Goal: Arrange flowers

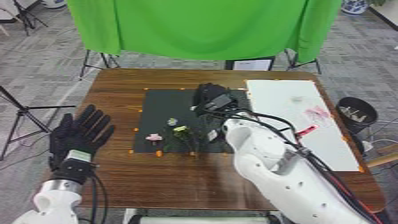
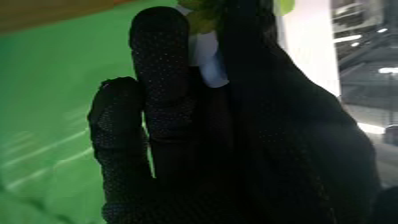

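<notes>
The right hand (image 1: 211,98) pinches a flower (image 2: 204,21), which is yellow-green with a pale bluish part, at the far part of the dark mat (image 1: 163,104). On this mat lie one pink flower, one pale bluish-white flower and one yellow-green flower (image 1: 181,129). The left hand (image 1: 75,136) is released, its fingers straight.

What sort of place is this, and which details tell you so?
Probably a robotics lab or recording studio: a white robot arm over a brown wooden table, a green cloth hung behind it, and a black tripod at the left.
</notes>
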Tool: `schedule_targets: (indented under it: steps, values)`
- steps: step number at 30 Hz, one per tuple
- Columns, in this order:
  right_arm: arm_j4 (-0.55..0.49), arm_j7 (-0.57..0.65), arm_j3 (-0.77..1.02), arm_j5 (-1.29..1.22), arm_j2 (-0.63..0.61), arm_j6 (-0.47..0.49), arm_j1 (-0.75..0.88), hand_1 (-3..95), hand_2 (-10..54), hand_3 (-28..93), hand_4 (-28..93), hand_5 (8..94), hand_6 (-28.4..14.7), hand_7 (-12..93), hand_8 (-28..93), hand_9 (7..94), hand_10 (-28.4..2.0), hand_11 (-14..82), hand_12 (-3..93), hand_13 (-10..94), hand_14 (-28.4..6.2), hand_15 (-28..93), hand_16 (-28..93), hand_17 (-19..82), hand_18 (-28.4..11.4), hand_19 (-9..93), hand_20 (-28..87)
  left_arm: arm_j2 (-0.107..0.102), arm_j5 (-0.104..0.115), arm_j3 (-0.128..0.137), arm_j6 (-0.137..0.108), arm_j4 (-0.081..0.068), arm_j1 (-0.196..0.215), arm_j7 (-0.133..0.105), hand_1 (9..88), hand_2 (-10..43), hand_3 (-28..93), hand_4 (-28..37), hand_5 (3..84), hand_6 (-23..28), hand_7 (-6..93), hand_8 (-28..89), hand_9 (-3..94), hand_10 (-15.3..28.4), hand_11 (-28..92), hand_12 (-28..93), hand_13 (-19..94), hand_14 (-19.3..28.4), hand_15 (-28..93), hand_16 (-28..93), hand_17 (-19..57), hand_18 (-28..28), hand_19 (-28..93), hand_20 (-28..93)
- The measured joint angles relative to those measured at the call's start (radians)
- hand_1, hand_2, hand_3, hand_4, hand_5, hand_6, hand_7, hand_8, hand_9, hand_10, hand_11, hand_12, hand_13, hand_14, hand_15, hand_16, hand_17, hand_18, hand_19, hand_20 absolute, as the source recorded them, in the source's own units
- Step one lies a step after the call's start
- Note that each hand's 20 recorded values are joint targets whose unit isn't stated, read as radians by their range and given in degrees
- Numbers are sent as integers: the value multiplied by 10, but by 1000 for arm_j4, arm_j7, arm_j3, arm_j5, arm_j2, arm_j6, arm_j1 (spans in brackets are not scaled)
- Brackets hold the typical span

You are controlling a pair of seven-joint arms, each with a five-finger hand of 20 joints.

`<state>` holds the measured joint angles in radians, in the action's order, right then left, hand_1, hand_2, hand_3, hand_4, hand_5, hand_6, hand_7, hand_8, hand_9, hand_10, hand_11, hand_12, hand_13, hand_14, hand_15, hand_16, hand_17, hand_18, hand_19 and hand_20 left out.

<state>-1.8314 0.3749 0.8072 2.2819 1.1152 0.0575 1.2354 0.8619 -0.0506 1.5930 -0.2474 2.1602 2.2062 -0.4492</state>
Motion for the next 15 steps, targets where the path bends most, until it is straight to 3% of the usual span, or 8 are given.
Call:
schedule_targets:
  steps: [8,15]
  values:
    - [44,-7,-26,11,13,18,0,574,-95,674,-283,733,20,290,-9,844,-72,48,333,745,-58,364,440,366,-211,789,412,0,0,-19,-10,-2,-34,6,274,158,721,-283,473,95,150,-77,407,160,236,147,290,167,403,-63,-72,165,391,128]
    - [66,6,-24,-5,17,40,5,545,-95,668,-283,691,8,284,-25,792,-80,90,289,717,-70,395,390,353,-210,753,384,-1,5,-20,-13,-2,-37,11,273,159,721,-283,475,96,150,-77,407,160,236,146,290,168,404,-64,-72,165,393,128]
